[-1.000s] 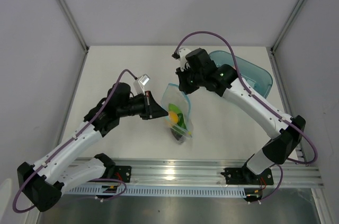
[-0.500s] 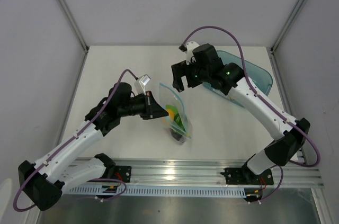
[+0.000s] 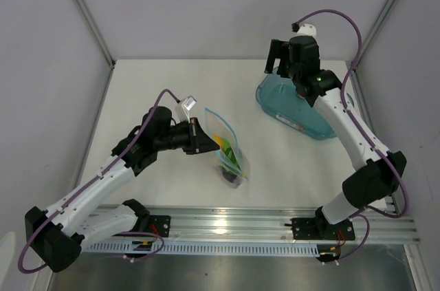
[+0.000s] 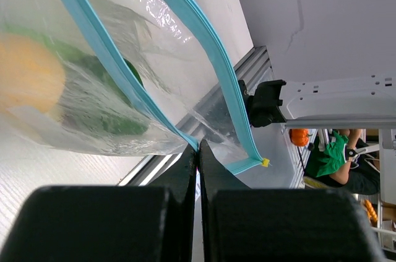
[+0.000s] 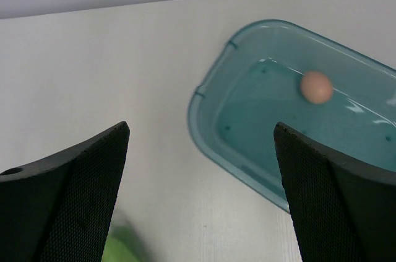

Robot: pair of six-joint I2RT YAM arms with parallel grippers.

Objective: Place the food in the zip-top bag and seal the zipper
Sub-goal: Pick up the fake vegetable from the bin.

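Note:
The clear zip-top bag (image 3: 225, 141) hangs in mid table, its lower end on the table. My left gripper (image 3: 200, 142) is shut on the rim of its mouth. The two light-blue strips of the zipper (image 4: 207, 36) stand apart, so the mouth is open. Food lies inside: a yellow-orange fruit (image 4: 26, 73), green pieces (image 4: 108, 104) and a dark piece at the bottom (image 3: 232, 177). My right gripper (image 3: 278, 62) hangs open and holds nothing, above the left end of the teal tub (image 5: 230, 122). A pink egg-shaped piece (image 5: 316, 86) lies in that tub.
The teal tub (image 3: 306, 113) stands at the back right of the white table, near the right wall. A metal rail (image 3: 261, 225) runs along the near edge by the arm bases. A blurred green shape (image 5: 124, 246) shows at the bottom of the right wrist view.
My right gripper opened at the bag's mouth, then swung up and away to the back right, over the tub. The left gripper kept its hold on the bag.

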